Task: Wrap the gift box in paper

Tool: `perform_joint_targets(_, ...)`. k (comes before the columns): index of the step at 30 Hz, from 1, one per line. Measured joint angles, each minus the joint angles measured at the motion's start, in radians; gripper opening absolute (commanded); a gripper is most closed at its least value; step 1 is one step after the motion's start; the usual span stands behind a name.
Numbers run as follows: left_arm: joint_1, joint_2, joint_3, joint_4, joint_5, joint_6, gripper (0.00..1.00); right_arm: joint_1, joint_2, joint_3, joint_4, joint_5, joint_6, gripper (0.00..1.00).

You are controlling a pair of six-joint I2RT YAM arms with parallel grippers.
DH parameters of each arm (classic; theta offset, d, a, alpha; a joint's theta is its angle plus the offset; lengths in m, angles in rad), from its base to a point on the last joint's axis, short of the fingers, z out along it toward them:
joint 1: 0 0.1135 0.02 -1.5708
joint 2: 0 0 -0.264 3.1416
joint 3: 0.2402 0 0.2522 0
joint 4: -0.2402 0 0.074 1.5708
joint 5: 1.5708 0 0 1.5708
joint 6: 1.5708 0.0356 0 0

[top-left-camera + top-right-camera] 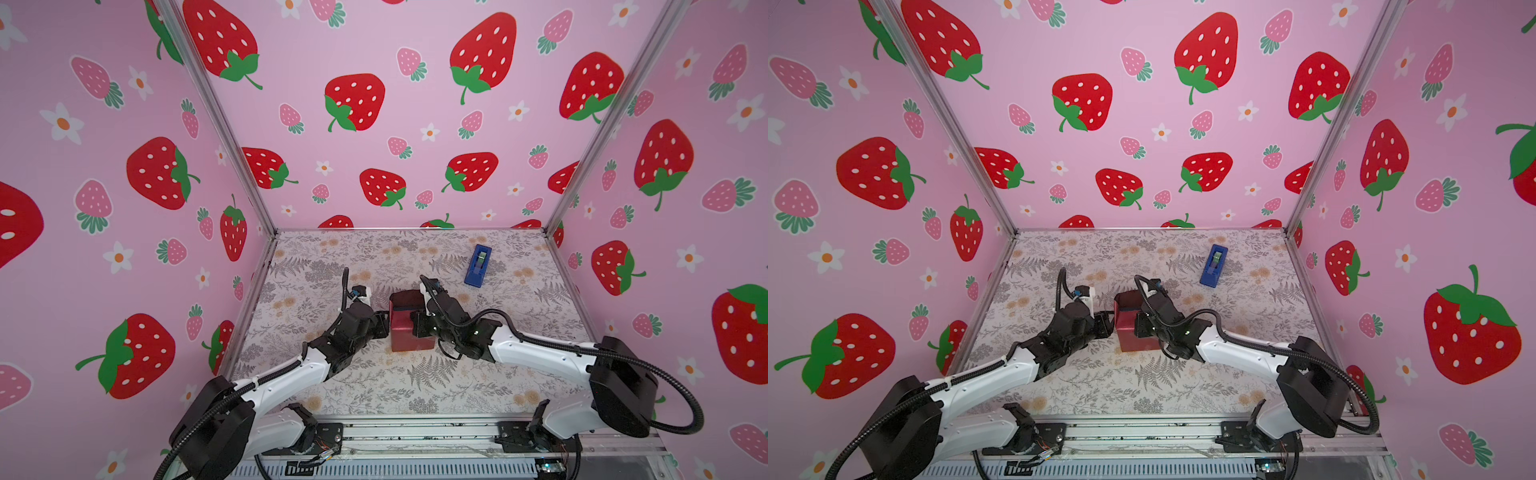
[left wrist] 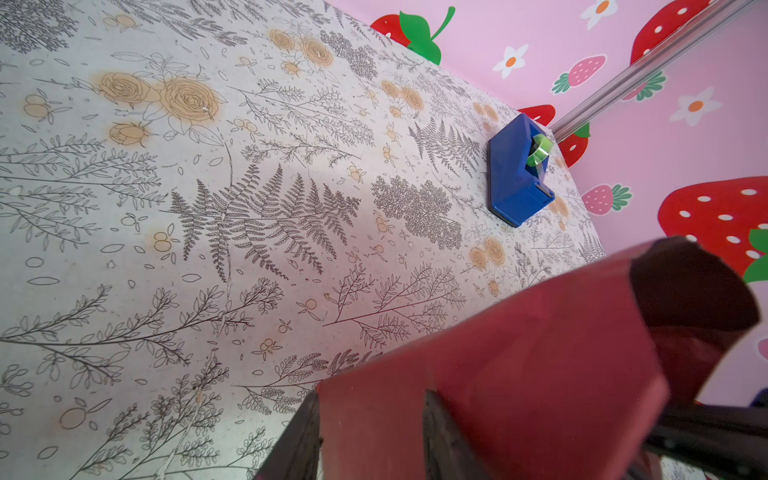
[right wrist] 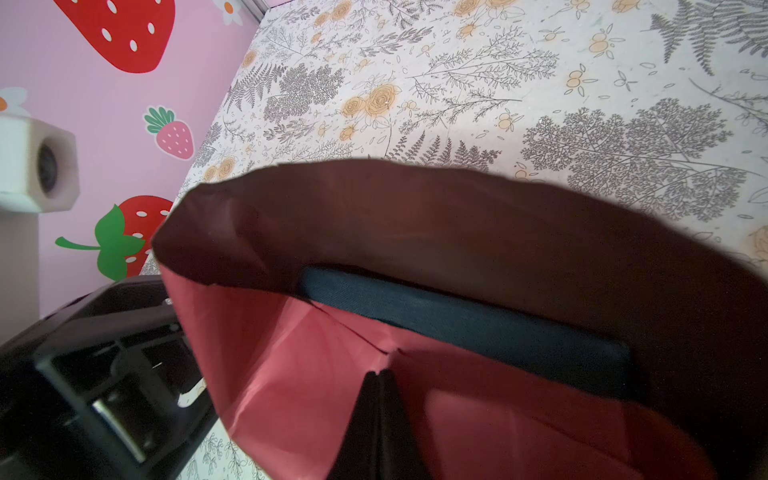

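Observation:
The paper [image 1: 409, 334] [image 1: 1128, 338] is wrapped round the gift box in the middle of the table. Only a dark navy strip of the box [image 3: 457, 324] shows, in the right wrist view, inside the paper's open far end, where a maroon flap [image 3: 457, 216] stands up. My right gripper [image 3: 380, 376] [image 1: 415, 322] is shut, its tips resting on the crimson paper [image 3: 291, 374] at a seam on top. My left gripper [image 2: 372, 413] [image 1: 385, 322] is open, its fingers [image 2: 436, 419] against the parcel's left side wall [image 2: 519, 374], holding nothing.
A bright blue tape dispenser [image 1: 478, 266] [image 1: 1213, 266] [image 2: 519, 178] with a green roll lies at the back right of the floral table [image 1: 374, 382]. Strawberry-print walls close in the left, back and right sides.

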Motion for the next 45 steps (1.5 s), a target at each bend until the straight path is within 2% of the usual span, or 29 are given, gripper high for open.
perform_joint_targets(8,-0.011,-0.042,0.000,0.002,-0.015,0.000,0.36,0.000,0.000,0.000,0.000,-0.004,0.000,0.06)
perform_joint_targets(24,-0.011,0.014,0.002,0.013,-0.016,-0.010,0.37,-0.001,0.000,0.000,-0.002,-0.005,0.000,0.06)
perform_joint_targets(35,-0.023,-0.036,0.002,0.021,-0.031,-0.010,0.36,-0.001,0.000,0.000,-0.001,-0.012,0.000,0.06)
perform_joint_targets(45,-0.023,-0.002,0.002,0.034,-0.029,-0.012,0.38,-0.004,0.003,0.000,0.006,-0.019,0.001,0.06)
